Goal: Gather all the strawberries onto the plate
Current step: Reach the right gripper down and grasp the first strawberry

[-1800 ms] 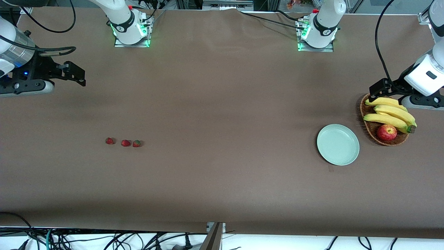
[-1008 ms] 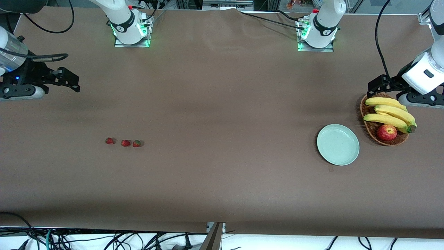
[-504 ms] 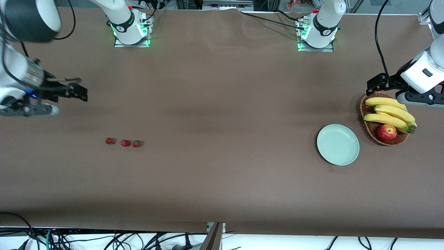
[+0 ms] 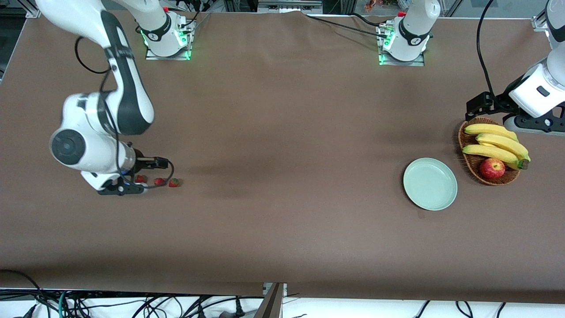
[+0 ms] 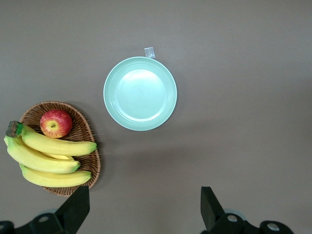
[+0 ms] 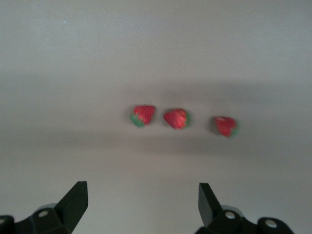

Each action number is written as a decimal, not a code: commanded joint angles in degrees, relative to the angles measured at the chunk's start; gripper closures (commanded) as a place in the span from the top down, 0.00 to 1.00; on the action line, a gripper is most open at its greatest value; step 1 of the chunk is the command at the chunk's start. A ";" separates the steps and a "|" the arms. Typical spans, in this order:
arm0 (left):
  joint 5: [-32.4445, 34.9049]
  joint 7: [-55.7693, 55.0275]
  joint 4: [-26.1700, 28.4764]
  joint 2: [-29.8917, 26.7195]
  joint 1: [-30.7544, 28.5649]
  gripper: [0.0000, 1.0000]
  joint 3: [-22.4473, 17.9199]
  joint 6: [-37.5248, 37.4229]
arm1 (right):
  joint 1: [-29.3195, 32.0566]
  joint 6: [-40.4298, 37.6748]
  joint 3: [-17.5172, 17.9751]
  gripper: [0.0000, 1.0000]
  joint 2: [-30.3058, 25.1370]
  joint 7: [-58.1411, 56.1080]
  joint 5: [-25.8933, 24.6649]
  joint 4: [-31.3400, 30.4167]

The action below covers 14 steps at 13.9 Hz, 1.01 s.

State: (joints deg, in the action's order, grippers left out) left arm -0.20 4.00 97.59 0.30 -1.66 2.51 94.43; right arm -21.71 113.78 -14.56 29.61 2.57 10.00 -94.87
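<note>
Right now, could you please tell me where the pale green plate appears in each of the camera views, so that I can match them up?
Front view: the plate lies on the table toward the left arm's end, beside the wicker basket and slightly nearer the camera.
Left wrist view: the plate sits in the upper middle, seen from above.
Right wrist view: not in it; only the strawberries show.
Shared landmark: the basket with bananas and an apple, in the front and left wrist views.

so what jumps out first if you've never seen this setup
The right claw hangs open over three strawberries in a row at the right arm's end of the table. At the left arm's end sit a bare mint plate and a basket of bananas and an apple.
</note>
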 commanded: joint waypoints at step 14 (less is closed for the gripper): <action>-0.85 0.74 -0.91 -0.21 -0.37 1.00 0.13 -1.36 | -1.41 12.95 -0.12 0.93 11.17 2.79 5.47 0.04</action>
State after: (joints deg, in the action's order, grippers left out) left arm -0.20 4.01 97.57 0.29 -1.65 2.50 94.21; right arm -22.75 125.31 -14.50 39.73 4.72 14.22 -95.19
